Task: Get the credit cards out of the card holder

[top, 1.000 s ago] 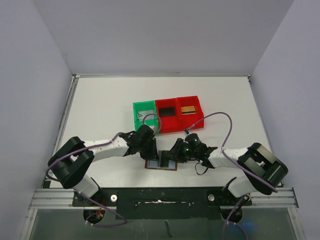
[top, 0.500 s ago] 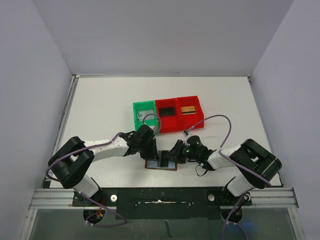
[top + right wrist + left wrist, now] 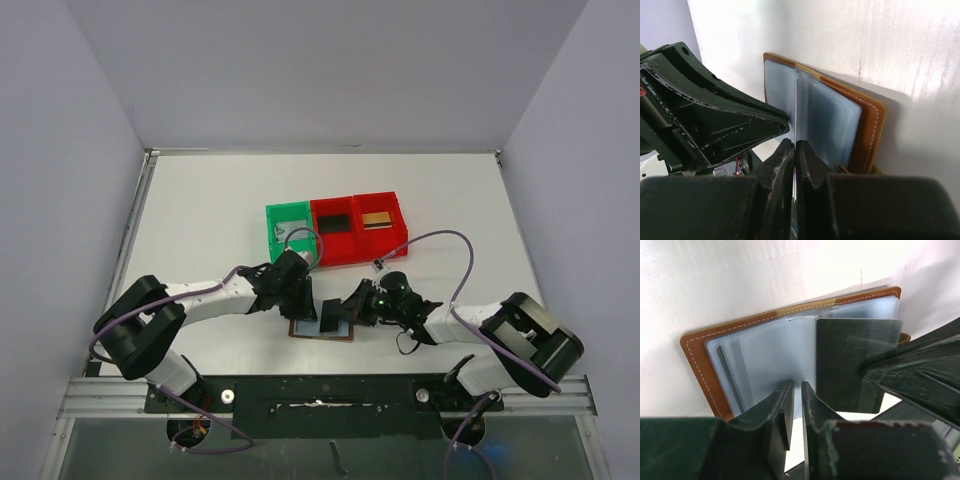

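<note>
card holder (image 3: 770,350): lies open on bench (image 3: 200,220), near its front edge, between both hands
black card (image 3: 852,365): over the pale sleeves
right hand (image 3: 794,150): clamped on black card
left hand (image 3: 796,412): slightly parted, over card holder's sleeve edge

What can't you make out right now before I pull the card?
Top external: card holder partly hidden under both hands.
Left wrist: whether the left fingers pinch a sleeve; they cover its edge.
Right wrist: black card shows edge-on only, between the right fingers.
Other cards inside: sleeves too cloudy.
</note>
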Controlling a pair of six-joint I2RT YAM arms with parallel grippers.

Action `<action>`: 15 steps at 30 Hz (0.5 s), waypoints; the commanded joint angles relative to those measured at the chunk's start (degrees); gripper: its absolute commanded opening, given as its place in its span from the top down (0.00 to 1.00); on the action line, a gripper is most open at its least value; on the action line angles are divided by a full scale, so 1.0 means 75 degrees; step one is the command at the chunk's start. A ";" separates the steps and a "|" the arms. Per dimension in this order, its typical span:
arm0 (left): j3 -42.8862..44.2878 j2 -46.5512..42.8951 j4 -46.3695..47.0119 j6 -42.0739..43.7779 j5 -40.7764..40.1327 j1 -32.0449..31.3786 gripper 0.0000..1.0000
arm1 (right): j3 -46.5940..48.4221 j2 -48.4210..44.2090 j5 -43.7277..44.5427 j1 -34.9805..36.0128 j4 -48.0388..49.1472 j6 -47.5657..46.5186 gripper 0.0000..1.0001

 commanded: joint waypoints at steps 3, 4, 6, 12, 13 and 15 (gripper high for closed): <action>-0.0186 -0.0495 -0.0381 0.0174 -0.0550 -0.0005 0.84 | -0.0012 -0.0700 0.0219 -0.0070 -0.0476 -0.0395 1.00; -0.0186 -0.0594 -0.0347 0.0174 -0.0552 -0.0006 0.83 | -0.0021 -0.0815 0.0240 -0.0070 -0.0479 -0.0425 1.00; -0.0174 -0.0830 -0.0294 0.0173 -0.0600 -0.0002 0.80 | -0.0018 -0.1102 0.0354 -0.0070 -0.0607 -0.0516 1.00; -0.0185 -0.1671 -0.0291 0.0158 -0.1049 0.0018 0.63 | 0.0193 -0.2266 0.1505 -0.0034 -0.1877 -0.0900 1.00; -0.0173 -0.1805 -0.0301 0.0185 -0.1111 0.0028 0.61 | 0.0201 -0.2457 0.1627 -0.0024 -0.1968 -0.1008 1.00; -0.0121 -0.2052 -0.0386 0.0272 -0.1258 0.0050 0.58 | 0.0211 -0.2844 0.1870 -0.0012 -0.2121 -0.1263 1.00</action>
